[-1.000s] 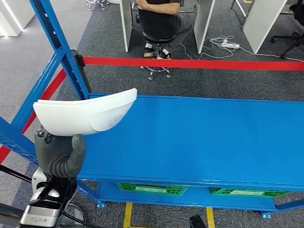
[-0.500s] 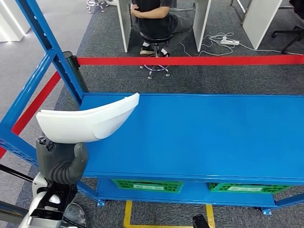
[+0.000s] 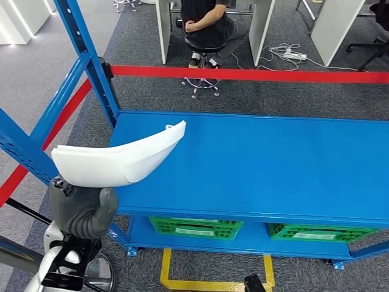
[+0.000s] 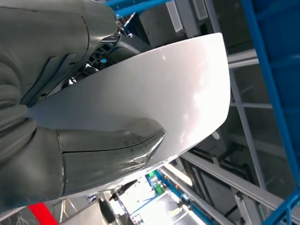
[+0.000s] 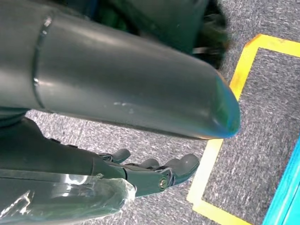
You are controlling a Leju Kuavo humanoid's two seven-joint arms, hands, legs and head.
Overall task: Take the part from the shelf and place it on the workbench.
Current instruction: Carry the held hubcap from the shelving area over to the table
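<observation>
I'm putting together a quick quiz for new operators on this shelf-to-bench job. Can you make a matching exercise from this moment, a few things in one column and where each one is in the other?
Things:
1. white part
2. green crates
3. red barrier tape
4. right hand

Places:
A. on the lower level, under the blue workbench top
B. hanging over grey carpet beside a yellow floor line
C. held up by the left hand, its tip over the bench's far left part
D. stretched across the carpet beyond the bench

Pairs: 1-C, 2-A, 3-D, 4-B
</observation>
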